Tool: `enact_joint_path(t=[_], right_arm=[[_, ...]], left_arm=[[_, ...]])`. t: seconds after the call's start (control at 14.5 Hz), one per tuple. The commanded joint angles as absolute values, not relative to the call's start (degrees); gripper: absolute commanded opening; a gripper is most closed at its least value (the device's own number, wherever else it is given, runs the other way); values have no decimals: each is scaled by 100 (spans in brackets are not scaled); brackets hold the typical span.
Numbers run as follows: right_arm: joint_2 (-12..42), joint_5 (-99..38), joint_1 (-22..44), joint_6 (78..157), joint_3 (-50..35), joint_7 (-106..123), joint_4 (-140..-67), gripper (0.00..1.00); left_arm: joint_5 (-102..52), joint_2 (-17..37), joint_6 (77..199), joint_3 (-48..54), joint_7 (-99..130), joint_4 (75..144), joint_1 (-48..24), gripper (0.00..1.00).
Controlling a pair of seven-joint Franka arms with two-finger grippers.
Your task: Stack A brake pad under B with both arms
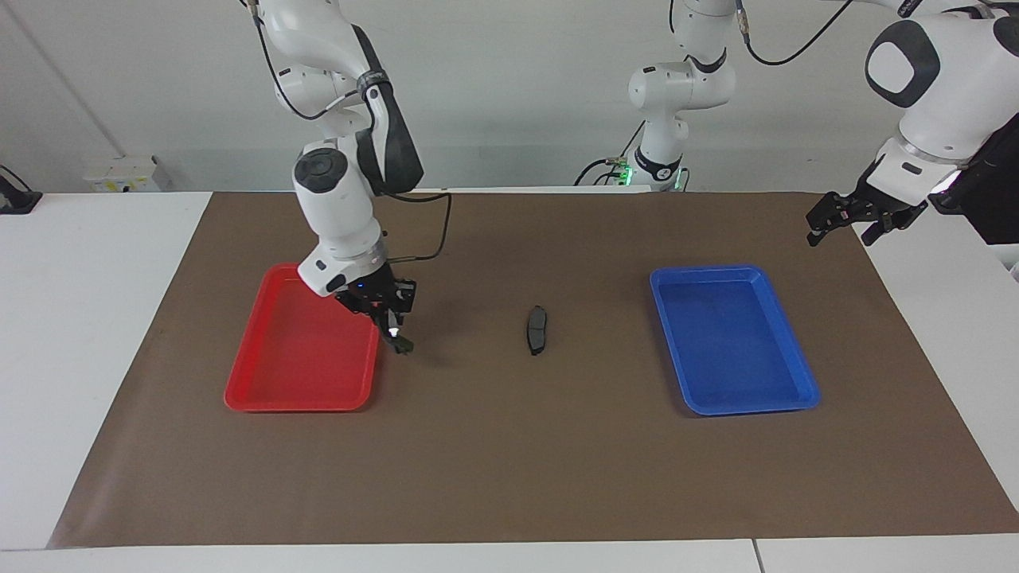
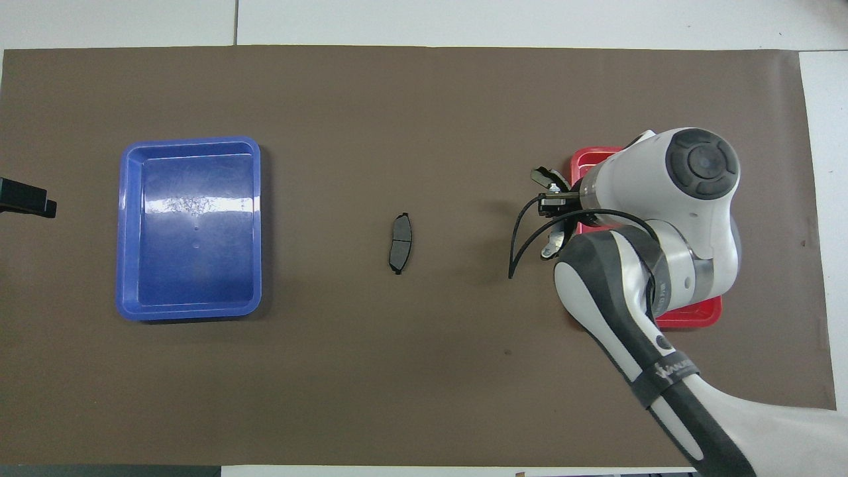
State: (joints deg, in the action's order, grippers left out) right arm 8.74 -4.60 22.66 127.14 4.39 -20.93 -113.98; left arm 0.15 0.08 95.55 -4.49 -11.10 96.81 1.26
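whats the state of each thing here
A: flat on mat, between the trays, untouched
B: held by right gripper, beside red tray
right gripper: shut on B
left gripper: open, waiting over mat's edge
red tray: flat on mat
blue tray: flat on mat

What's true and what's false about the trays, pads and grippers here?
The right gripper holds the crescent piece up beside the red tray. True.
The blue tray is empty. True.
The short grey brake pad lies in the blue tray. False: it lies on the brown mat between the trays.
The left gripper hangs over the red tray. False: it waits over the mat's edge at the left arm's end.
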Motion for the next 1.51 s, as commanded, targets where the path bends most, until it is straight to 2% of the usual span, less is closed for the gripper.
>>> enact_joint_path(t=[0.0, 0.21, 0.48, 1.03, 1.44], right_arm=[[1159, -510, 2688, 12657, 466, -2862, -10970, 0], [2106, -422, 3365, 12534, 466, -4092, -9891, 0], [2600, -413, 3822, 12656, 466, -4789, -9475, 0], [2812, -343, 4078, 13218, 457, -4764, -9790, 0], [2778, -325, 4078, 13245, 457, -4535, -9913, 0]], left_arm=[[26, 26, 9343, -404, -1230, 9606, 193, 98], [26, -9, 9369, -404, -1230, 9642, 193, 98], [26, -9, 9378, -404, -1213, 9659, 193, 98], [26, -9, 9431, -396, -1195, 9659, 167, 98], [26, -9, 9431, -396, -1195, 9659, 176, 98]])
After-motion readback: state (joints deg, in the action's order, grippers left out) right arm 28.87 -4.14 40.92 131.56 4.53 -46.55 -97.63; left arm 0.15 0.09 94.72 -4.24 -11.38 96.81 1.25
